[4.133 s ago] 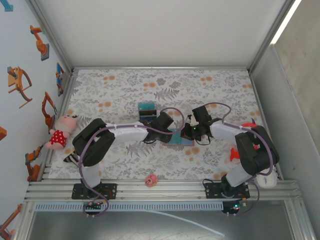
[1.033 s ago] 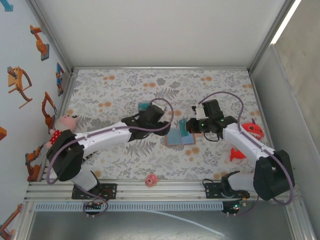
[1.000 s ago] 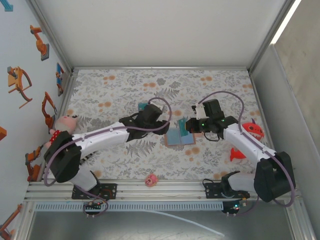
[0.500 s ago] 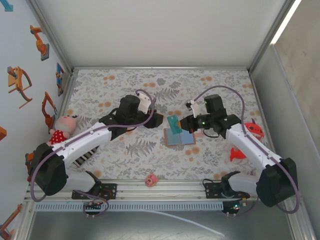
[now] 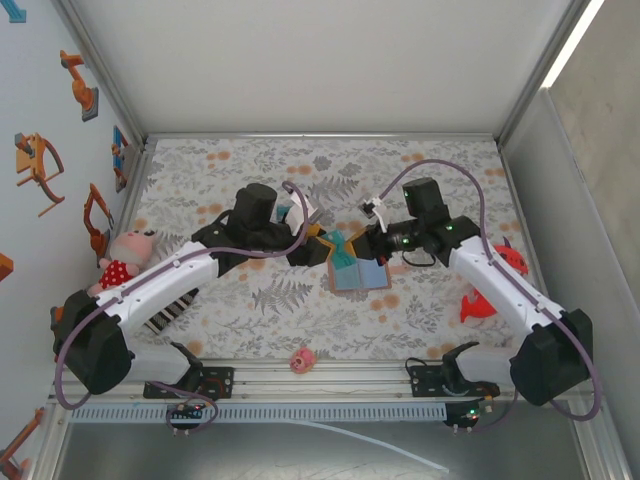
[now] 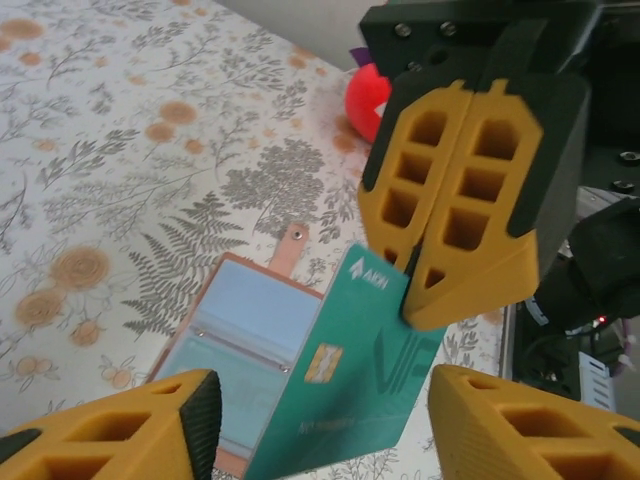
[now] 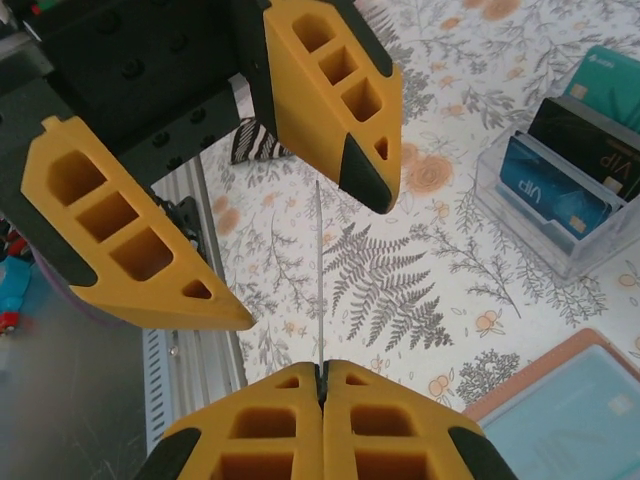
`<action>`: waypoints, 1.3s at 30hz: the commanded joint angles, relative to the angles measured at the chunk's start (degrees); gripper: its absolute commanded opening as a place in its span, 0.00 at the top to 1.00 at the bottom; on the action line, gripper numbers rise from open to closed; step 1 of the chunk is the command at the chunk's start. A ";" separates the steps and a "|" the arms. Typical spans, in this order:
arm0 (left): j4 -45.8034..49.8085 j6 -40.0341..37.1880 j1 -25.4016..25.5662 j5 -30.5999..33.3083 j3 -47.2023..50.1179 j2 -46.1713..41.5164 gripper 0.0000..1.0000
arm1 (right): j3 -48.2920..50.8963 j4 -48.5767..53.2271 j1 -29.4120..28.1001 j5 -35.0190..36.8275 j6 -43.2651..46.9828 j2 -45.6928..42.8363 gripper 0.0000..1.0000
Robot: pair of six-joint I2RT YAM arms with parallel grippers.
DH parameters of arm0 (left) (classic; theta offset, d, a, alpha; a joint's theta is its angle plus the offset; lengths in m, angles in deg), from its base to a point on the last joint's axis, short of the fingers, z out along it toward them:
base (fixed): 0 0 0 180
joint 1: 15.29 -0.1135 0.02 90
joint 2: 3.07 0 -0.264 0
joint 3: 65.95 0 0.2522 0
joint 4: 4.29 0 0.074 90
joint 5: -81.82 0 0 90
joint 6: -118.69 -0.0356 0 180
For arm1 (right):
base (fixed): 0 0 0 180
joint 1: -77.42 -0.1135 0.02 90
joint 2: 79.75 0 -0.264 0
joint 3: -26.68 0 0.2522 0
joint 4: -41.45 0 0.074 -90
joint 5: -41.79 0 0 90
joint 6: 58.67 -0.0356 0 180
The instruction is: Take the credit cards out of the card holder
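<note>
One small pink toy (image 5: 302,360) sits nearest me, by the front edge of the floral worktop (image 5: 430,170). Farther in, the card holder (image 5: 362,276) lies open and flat, pale blue pockets facing up. Level with it, a plush doll (image 5: 120,262) leans at the left edge and a red toy (image 5: 505,258) lies at the right.

Just past the holder, over its far left corner, one teal credit card (image 6: 340,400) hangs tilted in the air. The right jaws are pressed together on its upper edge. I cannot tell whether its lower edge touches the holder. The left jaws stand apart, one orange finger (image 7: 340,100) on each side of the card, which I see edge-on from the right wrist. Neither finger seems to touch it.

Farthest back, just behind the left wrist, a clear box (image 7: 590,255) holds several more cards (image 7: 555,200) upright, dark blue, black and teal.
</note>
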 commanded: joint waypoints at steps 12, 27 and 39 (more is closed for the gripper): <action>2.00 -3.37 -0.18 -6.46 -1.44 0.84 0.97 | -2.80 2.97 -1.62 0.01 3.14 0.75 1.00; -14.17 9.21 -1.50 17.47 14.13 -13.75 1.00 | 2.95 -9.49 -1.53 19.28 -13.51 -8.99 0.61; -29.90 21.25 -2.50 28.68 25.66 -24.55 1.00 | 15.94 -39.53 -1.53 19.86 -36.70 -11.22 0.47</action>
